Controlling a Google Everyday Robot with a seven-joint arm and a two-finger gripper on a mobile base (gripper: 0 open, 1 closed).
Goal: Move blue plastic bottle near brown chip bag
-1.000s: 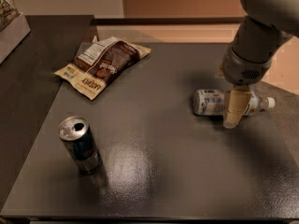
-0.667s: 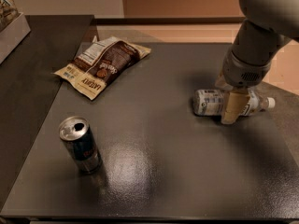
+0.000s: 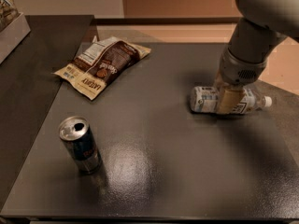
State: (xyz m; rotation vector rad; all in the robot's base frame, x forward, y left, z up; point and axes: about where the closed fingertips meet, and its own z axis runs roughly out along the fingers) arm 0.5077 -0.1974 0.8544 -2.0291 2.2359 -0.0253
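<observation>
The blue plastic bottle (image 3: 203,100) lies on its side on the dark table (image 3: 163,162) at the right, its white cap pointing right. My gripper (image 3: 225,98) is lowered straight over the bottle's middle, its tan tip down at table level in front of the bottle and hiding part of the label. The brown chip bag (image 3: 103,64) lies flat at the back left of the table, far from the bottle, with its white nutrition label up.
A blue-silver drink can (image 3: 80,145) stands upright at the front left. A second dark surface (image 3: 28,87) adjoins on the left, with a white box (image 3: 10,31) at its far corner. My arm (image 3: 254,36) reaches in from the upper right.
My gripper has shifted slightly left and lower over the bottle. The bottle has shifted slightly left; the bag and can have not moved.
</observation>
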